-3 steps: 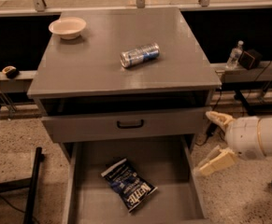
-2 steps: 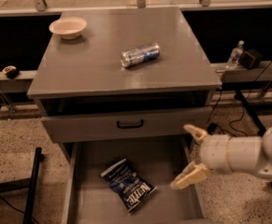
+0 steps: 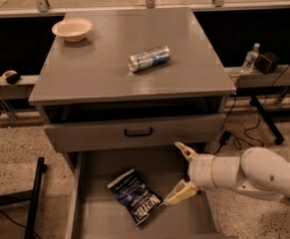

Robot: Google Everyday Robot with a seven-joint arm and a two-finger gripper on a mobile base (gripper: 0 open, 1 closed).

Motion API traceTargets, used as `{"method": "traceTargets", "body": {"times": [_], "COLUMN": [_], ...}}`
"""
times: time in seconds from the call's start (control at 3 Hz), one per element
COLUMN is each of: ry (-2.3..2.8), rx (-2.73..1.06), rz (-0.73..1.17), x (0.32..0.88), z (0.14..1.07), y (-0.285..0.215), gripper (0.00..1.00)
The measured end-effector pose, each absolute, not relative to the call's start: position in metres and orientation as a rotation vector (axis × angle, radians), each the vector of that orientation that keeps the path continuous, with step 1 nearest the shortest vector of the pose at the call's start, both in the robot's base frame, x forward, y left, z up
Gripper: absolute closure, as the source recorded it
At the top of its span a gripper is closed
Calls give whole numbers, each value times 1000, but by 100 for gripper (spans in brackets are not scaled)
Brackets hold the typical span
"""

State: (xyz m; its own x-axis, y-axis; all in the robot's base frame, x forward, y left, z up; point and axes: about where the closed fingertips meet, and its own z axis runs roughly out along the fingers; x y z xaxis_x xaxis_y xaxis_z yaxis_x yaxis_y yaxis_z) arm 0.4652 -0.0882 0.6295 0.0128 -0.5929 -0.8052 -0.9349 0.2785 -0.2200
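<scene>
The pincer [image 3: 183,173] sits low on the right, inside the open bottom drawer [image 3: 97,176], with the white arm reaching in from the right edge. Its two pale fingers are spread wide and have hold of nothing. One fingertip points up toward the drawer above and the other angles down and left. The dark blue chip bag [image 3: 136,202] lies flat on the drawer floor just left of the pincer, and the lower fingertip ends right at the bag's right edge (whether it touches, I cannot tell). Above, the upper drawer [image 3: 138,132] stands slightly ajar. On the table [image 3: 104,76] a silver and blue can [image 3: 148,58] lies on its side near the middle, and a pale bowl [image 3: 72,29] stands at the far left corner.
</scene>
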Motion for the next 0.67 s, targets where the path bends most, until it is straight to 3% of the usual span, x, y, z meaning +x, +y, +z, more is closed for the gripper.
{"method": "traceTargets", "body": {"times": [0.67], "ry": [1711], "rx": [-1429], "rz": [527], "x": [462], "z": [594], "y": [-78], "gripper": [0]}}
